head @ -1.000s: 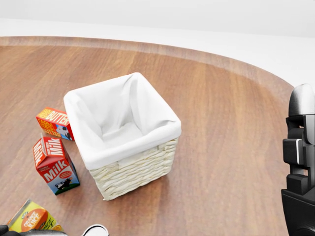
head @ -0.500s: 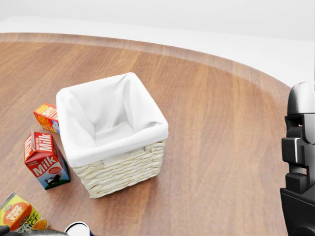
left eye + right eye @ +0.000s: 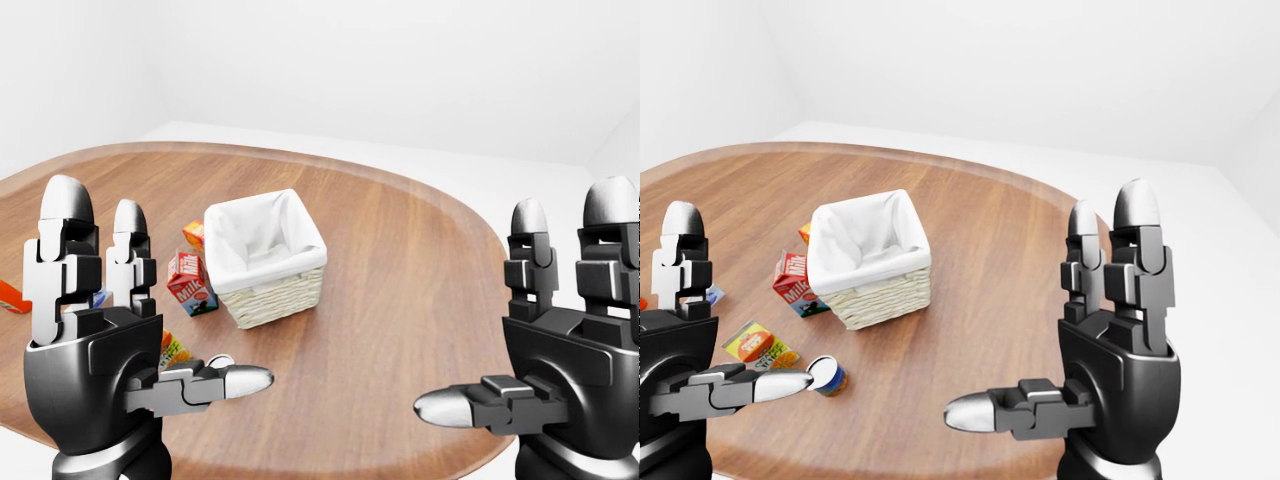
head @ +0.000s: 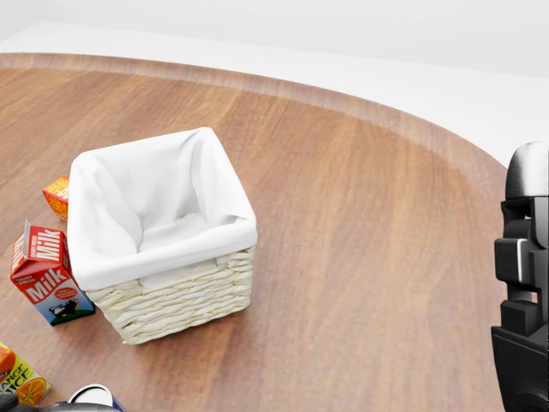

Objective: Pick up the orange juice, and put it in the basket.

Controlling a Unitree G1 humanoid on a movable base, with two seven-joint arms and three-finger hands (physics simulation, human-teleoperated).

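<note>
Both hands are raised above the near edge of the round wooden table [image 3: 400, 290], empty: the left hand [image 3: 110, 340] and the right hand [image 3: 1110, 350] each hold two fingers upright and the thumb extended sideways, spread wide. In the right-eye view the orange juice [image 3: 758, 345] carton lies flat at lower left, apart from the basket [image 3: 872, 262], beside a can [image 3: 827, 376]. A milk carton [image 3: 795, 283] stands just left of the white-lined basket.

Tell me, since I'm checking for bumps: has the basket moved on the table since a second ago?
No. The basket slides left in the head view, but the milk carton and table edge slide too: the camera moved.
</note>
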